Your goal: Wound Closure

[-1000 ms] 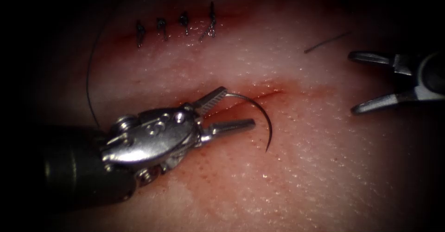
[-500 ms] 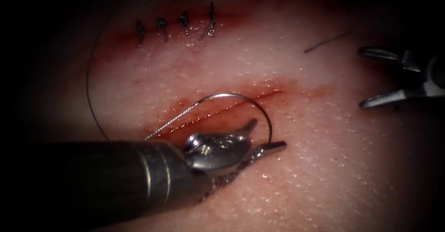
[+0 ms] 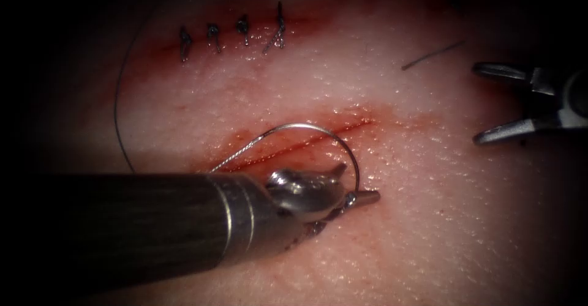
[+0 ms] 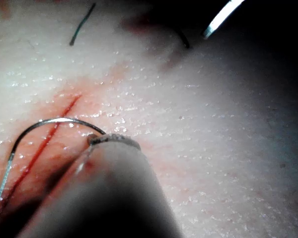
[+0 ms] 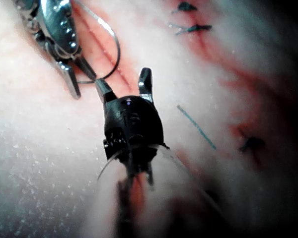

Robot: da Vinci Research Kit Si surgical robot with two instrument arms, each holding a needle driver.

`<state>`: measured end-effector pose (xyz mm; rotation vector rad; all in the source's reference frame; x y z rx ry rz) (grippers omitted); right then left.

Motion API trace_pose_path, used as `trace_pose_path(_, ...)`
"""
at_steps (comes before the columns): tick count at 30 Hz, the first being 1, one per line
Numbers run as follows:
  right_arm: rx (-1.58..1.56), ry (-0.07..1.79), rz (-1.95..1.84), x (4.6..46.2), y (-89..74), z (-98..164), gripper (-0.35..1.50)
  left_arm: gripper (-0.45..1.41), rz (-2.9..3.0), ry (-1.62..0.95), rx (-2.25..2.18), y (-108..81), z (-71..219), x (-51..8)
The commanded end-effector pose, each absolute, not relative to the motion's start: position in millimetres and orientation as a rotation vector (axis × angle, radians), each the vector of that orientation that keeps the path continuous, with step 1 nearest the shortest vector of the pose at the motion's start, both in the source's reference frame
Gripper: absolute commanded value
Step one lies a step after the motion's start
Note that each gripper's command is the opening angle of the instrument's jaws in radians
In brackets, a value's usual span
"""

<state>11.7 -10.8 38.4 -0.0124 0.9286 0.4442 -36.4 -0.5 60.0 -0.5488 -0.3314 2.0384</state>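
**Open jaws around the needle near the cut's right end**

Glistening tissue (image 3: 429,220) fills our view. We see the left end effector (image 3: 355,186) open around the needle (image 3: 318,128) near its tip end, the curve arching over the cut (image 3: 306,144). The right end effector (image 3: 490,104) waits released, far right. A shallow grip could let the needle twist; taut thread (image 3: 119,110) could snag.

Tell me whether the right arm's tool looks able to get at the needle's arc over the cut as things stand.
Probably yes. The right tool, jaws open and holding nothing, has bare tissue between it and the needle. The left tool holds open jaws around the needle's right end from below-left, leaving the arc exposed.
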Motion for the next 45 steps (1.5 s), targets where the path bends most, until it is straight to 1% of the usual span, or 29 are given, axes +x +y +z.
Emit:
trace_pose_path(1, -0.010, 0.931, 0.443, 12.5, -11.2, 39, 0.99, 0.00, 2.056, -0.329, -0.551, -1.1, 60, -37.1)
trace_pose_path(2, -0.010, 0.931, 0.443, 12.5, -11.2, 39, 0.99, -0.18, 2.073, -0.327, -0.556, -1.1, 60, -37.0)
trace_pose_path(7, -0.014, 0.930, 0.445, 12.5, -11.3, 39, 0.99, -0.20, 2.121, -0.329, -0.568, -1.2, 59, -36.5)
trace_pose_path(9, -0.015, 0.929, 0.446, 12.5, -11.4, 39, 0.99, -0.23, 2.127, -0.332, -0.569, -1.2, 59, -36.4)
trace_pose_path(11, 0.001, 0.925, 0.498, 12.7, -11.6, 39, 1.04, -0.25, 2.147, -0.335, -0.574, -1.2, 59, -35.9)
trace_pose_path(15, 0.071, 0.912, 0.695, 13.1, -11.9, 39, 1.04, -0.26, 2.182, -0.285, -0.568, -0.9, 58, -35.1)
trace_pose_path(17, 0.114, 0.892, 0.797, 13.8, -12.0, 39, 0.96, -0.23, 2.221, -0.241, -0.560, -0.7, 57, -34.8)
trace_pose_path(18, 0.146, 0.871, 0.871, 14.1, -12.0, 38, 0.77, -0.20, 2.243, -0.213, -0.546, -0.5, 56, -34.6)
trace_pose_path(19, 0.177, 0.849, 0.944, 14.4, -11.9, 38, 0.66, -0.18, 2.257, -0.190, -0.536, -0.3, 56, -34.5)
trace_pose_path(20, 0.204, 0.812, 1.000, 14.8, -11.8, 38, 0.56, -0.15, 2.277, -0.172, -0.532, -0.1, 56, -34.4)
trace_pose_path(21, 0.214, 0.778, 1.013, 15.1, -11.7, 37, 0.54, -0.08, 2.300, -0.147, -0.525, 0.2, 55, -34.3)
trace_pose_path(22, 0.218, 0.748, 1.014, 15.4, -11.6, 37, 0.57, -0.06, 2.317, -0.127, -0.518, 0.4, 55, -34.2)
trace_pose_path(24, 0.229, 0.683, 1.019, 16.2, -11.4, 36, 0.71, -0.01, 2.372, -0.065, -0.496, 0.9, 54, -34.1)
trace_pose_path(26, 0.235, 0.655, 1.021, 16.8, -11.2, 36, 0.91, 0.02, 2.412, -0.017, -0.471, 1.3, 53, -34.1)
trace_pose_path(28, 0.237, 0.645, 1.029, 17.6, -11.0, 35, 0.94, 0.06, 2.456, 0.027, -0.437, 1.6, 53, -34.0)
trace_pose_path(30, 0.232, 0.642, 1.048, 18.9, -10.8, 35, 1.06, 0.09, 2.501, 0.085, -0.411, 1.9, 52, -34.0)
trace_pose_path(36, 0.206, 0.635, 1.049, 21.2, -10.0, 36, 1.06, 0.11, 2.588, 0.189, -0.414, 2.2, 51, -34.2)
trace_pose_path(37, 0.200, 0.634, 1.054, 21.8, -9.9, 36, 0.94, 0.09, 2.607, 0.211, -0.463, 2.3, 51, -34.2)
trace_pose_path(38, 0.197, 0.634, 1.056, 22.1, -9.9, 36, 0.88, 0.07, 2.619, 0.229, -0.482, 2.4, 51, -34.2)
trace_pose_path(39, 0.194, 0.632, 1.055, 22.3, -10.0, 37, 0.88, 0.04, 2.619, 0.238, -0.492, 2.5, 51, -34.2)
trace_pose_path(41, 0.189, 0.620, 1.051, 22.5, -10.3, 37, 0.94, -0.01, 2.618, 0.244, -0.490, 2.5, 50, -34.2)
trace_pose_path(43, 0.188, 0.605, 1.044, 22.4, -10.5, 38, 1.01, 0.02, 2.610, 0.237, -0.495, 2.3, 51, -34.2)
trace_pose_path(45, 0.188, 0.603, 1.041, 22.1, -10.6, 38, 1.01, 0.07, 2.604, 0.237, -0.497, 2.1, 51, -34.1)
